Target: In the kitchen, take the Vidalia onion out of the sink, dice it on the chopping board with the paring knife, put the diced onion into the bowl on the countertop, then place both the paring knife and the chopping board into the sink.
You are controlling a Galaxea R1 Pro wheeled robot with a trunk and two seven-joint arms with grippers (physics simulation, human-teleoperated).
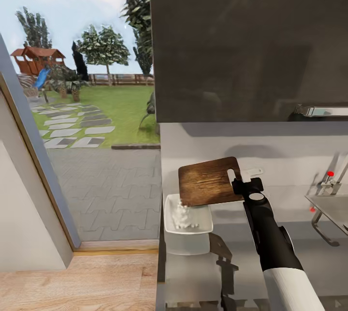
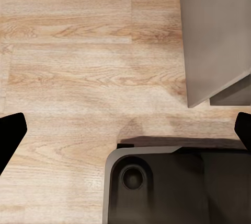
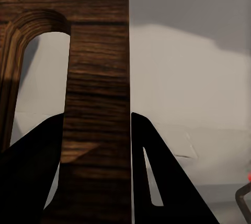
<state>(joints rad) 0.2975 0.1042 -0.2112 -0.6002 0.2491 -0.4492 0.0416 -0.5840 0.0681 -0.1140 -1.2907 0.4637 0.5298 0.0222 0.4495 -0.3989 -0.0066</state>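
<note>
Dark brown grained chopping board (image 1: 209,181), white bowl (image 1: 170,216) of white pieces, grey countertop (image 1: 309,238), black end effector (image 1: 246,186)

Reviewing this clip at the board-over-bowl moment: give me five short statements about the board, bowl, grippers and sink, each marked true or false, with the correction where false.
1. The right gripper is shut on the board. True; in the right wrist view its fingers clamp the board's handle end.
2. The board lies flat on the countertop. False; it is lifted and tilted, its lower corner over the bowl.
3. The bowl is empty. False; it holds a pile of white pieces.
4. The sink is at the right edge of the head view, with a red-tipped faucet lever above it. True.
5. The left gripper holds the knife. False; it is open over wooden floor.
</note>
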